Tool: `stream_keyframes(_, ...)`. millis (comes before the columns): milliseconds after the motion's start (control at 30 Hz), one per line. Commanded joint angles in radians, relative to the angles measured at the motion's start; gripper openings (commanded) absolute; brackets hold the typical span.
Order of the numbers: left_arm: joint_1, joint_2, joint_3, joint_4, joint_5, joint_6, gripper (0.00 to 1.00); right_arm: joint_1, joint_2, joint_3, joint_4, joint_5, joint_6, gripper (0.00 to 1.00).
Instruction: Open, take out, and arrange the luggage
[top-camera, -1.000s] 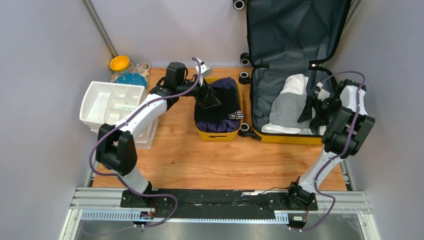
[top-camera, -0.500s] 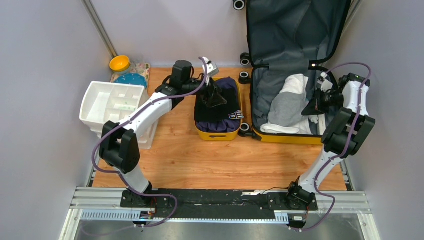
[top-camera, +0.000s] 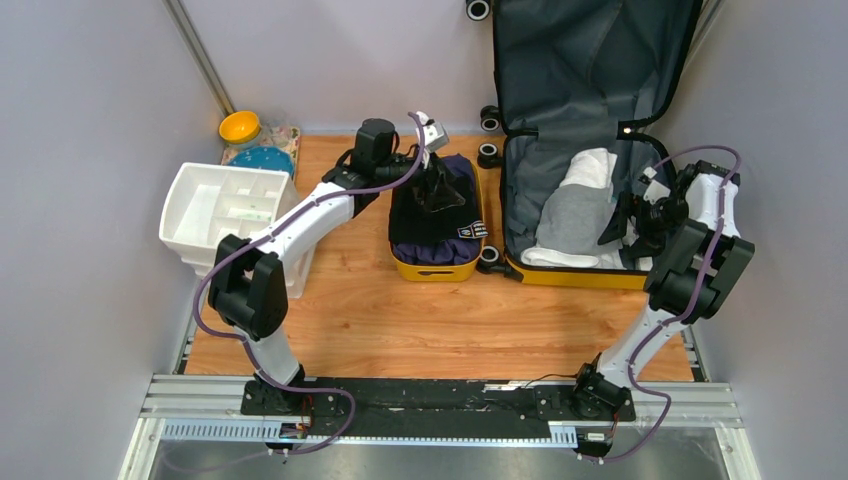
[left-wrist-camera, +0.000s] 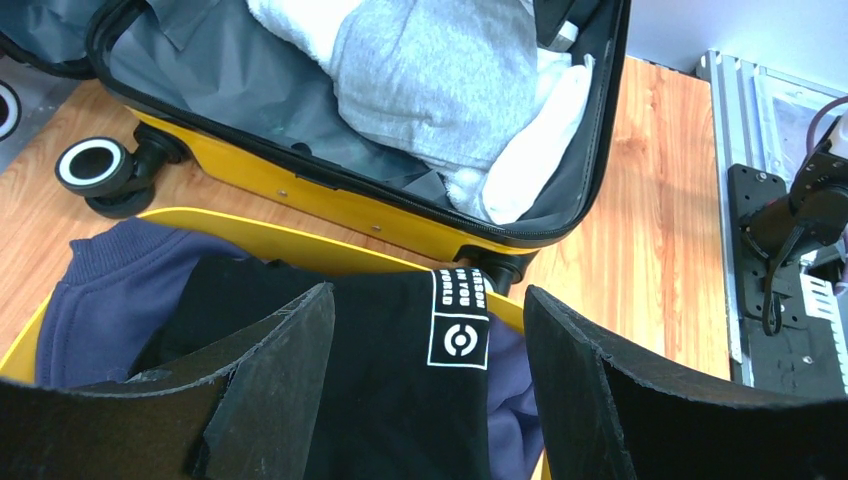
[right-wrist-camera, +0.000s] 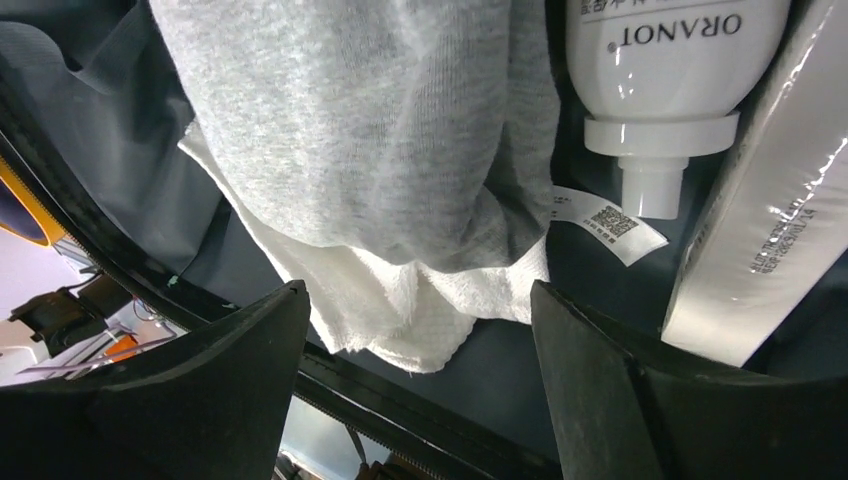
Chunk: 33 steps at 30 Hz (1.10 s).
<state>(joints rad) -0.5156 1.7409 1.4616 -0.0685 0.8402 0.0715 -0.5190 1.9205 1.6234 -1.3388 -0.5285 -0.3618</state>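
A white bottle (right-wrist-camera: 660, 70) inside the luggage (top-camera: 575, 275) carries the word "ORANOT" in black capitals. Beside it lies a film-wrapped white box (right-wrist-camera: 770, 220) whose small print is too fine to read, and a loose white tag (right-wrist-camera: 608, 222) shows a square code. In the yellow tub (top-camera: 435, 272) a black garment (left-wrist-camera: 400, 400) bears a white-edged black patch (left-wrist-camera: 458, 320) with a circle mark and sideways capitals, of which "WORLD" can be made out. A navy garment (left-wrist-camera: 100, 300) lies under it. The luggage lies open at the far right of the table, its lid standing up against the far wall and its base just right of the tub. In the base, a grey garment (right-wrist-camera: 350, 110) lies over a white towel (right-wrist-camera: 400, 310). The left pincer (left-wrist-camera: 428, 295) hangs spread over the black garment with nothing between its fingers, and the luggage is just to its right. The right pincer (right-wrist-camera: 418, 290) is also spread and holds nothing. It is down in the right side of the luggage base, close over the edge of the grey garment and towel; whether it touches them cannot be told.
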Motion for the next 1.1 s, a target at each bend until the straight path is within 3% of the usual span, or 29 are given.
stream_keyframes(0,0.0,-0.012,0.016,0.047,0.016,-0.024,0.77,-0.001,0.008,0.006,0.062,-0.016,0.05,0.85)
stream_keyframes(167,0.0,-0.018,-0.004,0.059,0.013,-0.032,0.77,0.004,0.035,0.033,0.105,-0.025,0.078,0.8)
stream_keyframes(367,-0.021,0.005,0.028,0.065,0.025,-0.026,0.77,0.008,0.018,0.052,0.101,-0.074,0.07,0.59)
stream_keyframes(467,-0.04,0.026,0.048,0.113,0.026,-0.026,0.77,0.01,-0.001,0.058,0.087,-0.111,0.063,0.24)
stream_keyframes(600,-0.076,0.057,0.068,0.176,0.004,-0.015,0.78,0.01,-0.049,0.069,0.061,-0.203,0.061,0.0)
stream_keyframes(800,-0.168,0.149,0.092,0.369,-0.098,-0.021,0.85,0.034,-0.112,0.075,0.076,-0.365,0.156,0.0)
stream_keyframes(900,-0.22,0.213,0.091,0.542,-0.145,-0.024,0.85,0.065,-0.136,0.04,0.15,-0.393,0.231,0.0)
stream_keyframes(1067,-0.297,0.362,0.155,0.656,-0.226,-0.015,0.85,0.109,-0.155,0.003,0.246,-0.398,0.305,0.0)
